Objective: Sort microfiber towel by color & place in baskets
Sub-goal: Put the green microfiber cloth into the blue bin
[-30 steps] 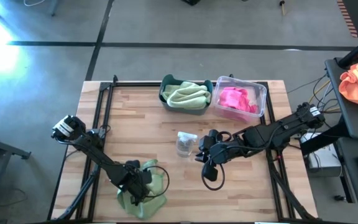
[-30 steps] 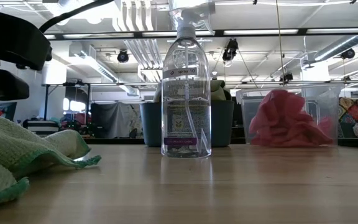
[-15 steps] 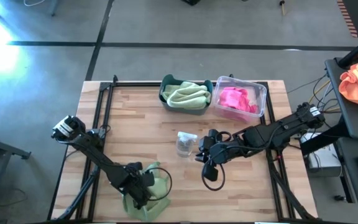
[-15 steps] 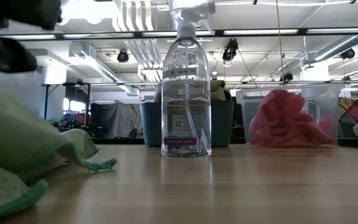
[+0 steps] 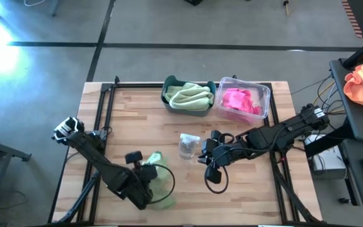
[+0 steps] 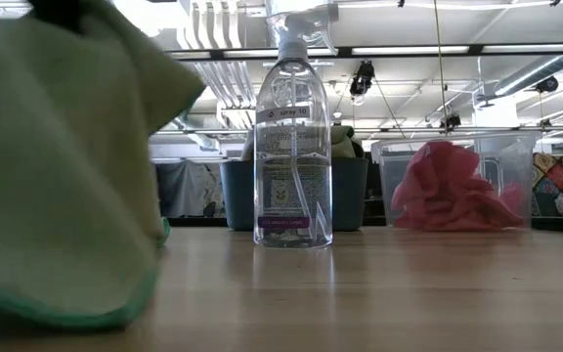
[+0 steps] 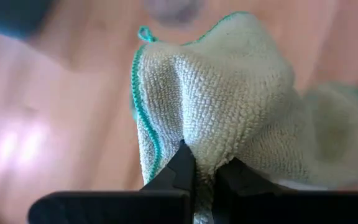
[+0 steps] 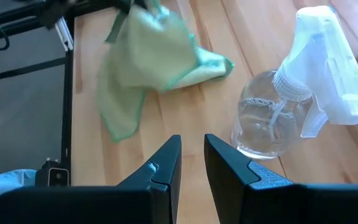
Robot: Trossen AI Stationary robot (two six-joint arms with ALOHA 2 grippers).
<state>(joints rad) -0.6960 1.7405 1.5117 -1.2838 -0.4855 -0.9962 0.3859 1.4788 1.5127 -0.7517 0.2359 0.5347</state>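
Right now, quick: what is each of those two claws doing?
Left gripper: shut on the green microfiber towel, lifting it.
Right gripper: open, holding nothing, near the spray bottle.

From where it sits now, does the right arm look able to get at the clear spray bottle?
Probably yes. The right gripper, fingers slightly open and empty, sits right beside the spray bottle with bare wood between them. The left gripper is off lifting the green towel, out of the way.

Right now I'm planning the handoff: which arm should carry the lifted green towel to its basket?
Left. Its hand grips the green towel; the right hand waits open beside the spray bottle.
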